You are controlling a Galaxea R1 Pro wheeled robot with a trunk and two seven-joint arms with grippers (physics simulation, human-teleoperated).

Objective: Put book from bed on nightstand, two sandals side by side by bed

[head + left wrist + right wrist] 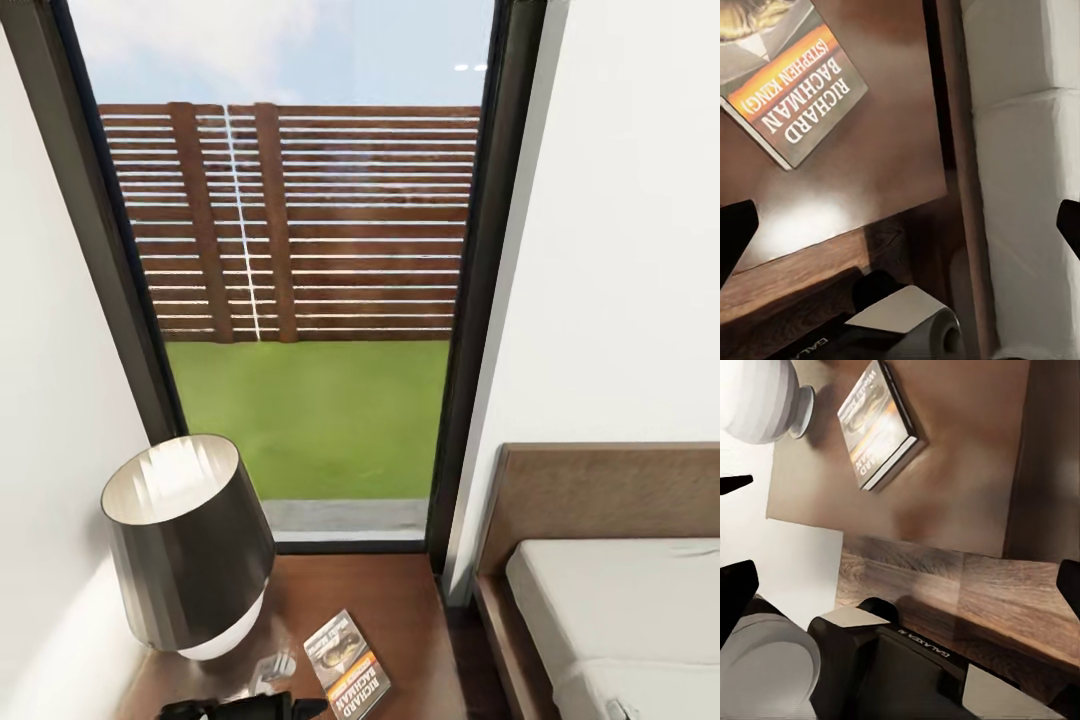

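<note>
The book (347, 665), a thin paperback with an orange band and white lettering, lies flat on the glossy dark-brown nightstand (390, 600), to the right of the lamp. From the left wrist camera, the book (791, 82) rests on the nightstand (892, 135) top, free of any grip. My left gripper (900, 229) hangs open above the nightstand's edge. My right gripper (900, 585) is open too, above the floor in front of the nightstand (960, 472). The bed (620, 600) stands right of the nightstand. The sandals are out of view.
A black-shaded lamp (190, 545) with a white base (761, 397) takes the nightstand's left half. A tall dark-framed window (300, 280) rises behind, with white walls on both sides. The mattress (1027, 150) and its wooden frame border the nightstand. The plank floor (967, 592) lies in front.
</note>
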